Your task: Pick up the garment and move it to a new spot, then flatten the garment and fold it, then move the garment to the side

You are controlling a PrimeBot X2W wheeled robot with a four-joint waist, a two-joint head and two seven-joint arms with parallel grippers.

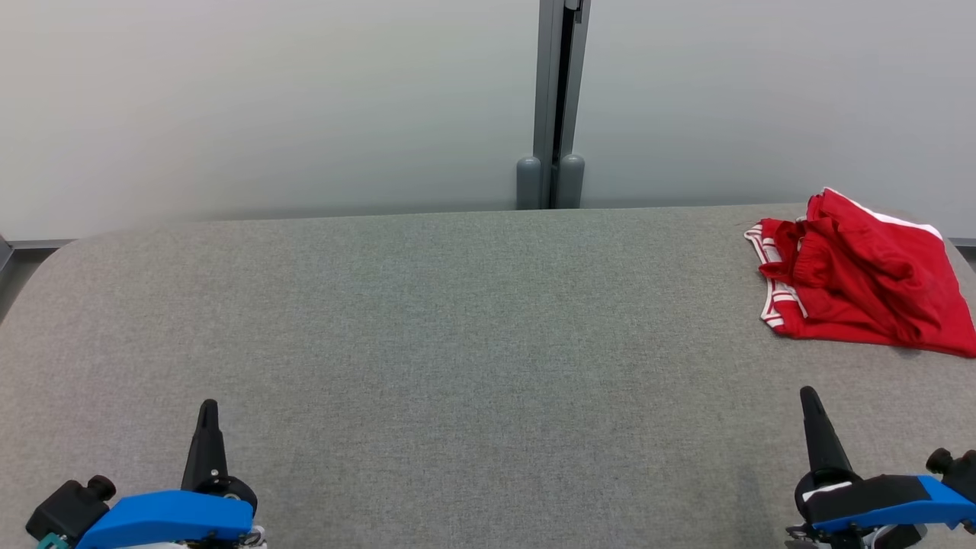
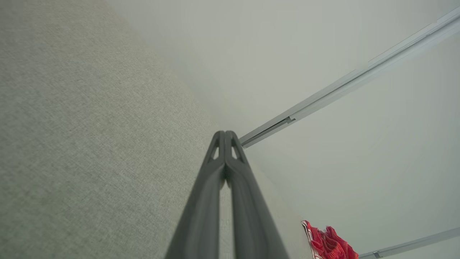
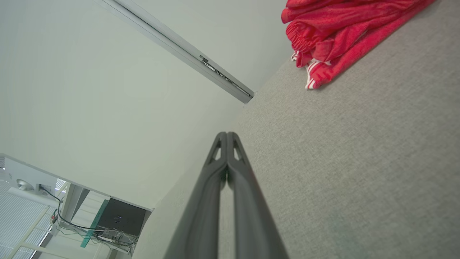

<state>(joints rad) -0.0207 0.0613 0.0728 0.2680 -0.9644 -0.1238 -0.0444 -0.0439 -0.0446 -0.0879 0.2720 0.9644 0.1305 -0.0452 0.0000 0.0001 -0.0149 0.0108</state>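
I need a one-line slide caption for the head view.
Crumpled red garment at the far right of the grey table; left gripper and right gripper at the near edge, jaws shut.

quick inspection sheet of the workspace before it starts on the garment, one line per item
surface: grey fabric tabletop, flat
job's things: red garment with white stripes, crumpled at the far right corner
clutter: nothing seen
hands: left hand and right hand shut, holding nothing, at the near edge
cables: loose cables beyond the table, in the right wrist view
surroundings: pale wall, grey post behind
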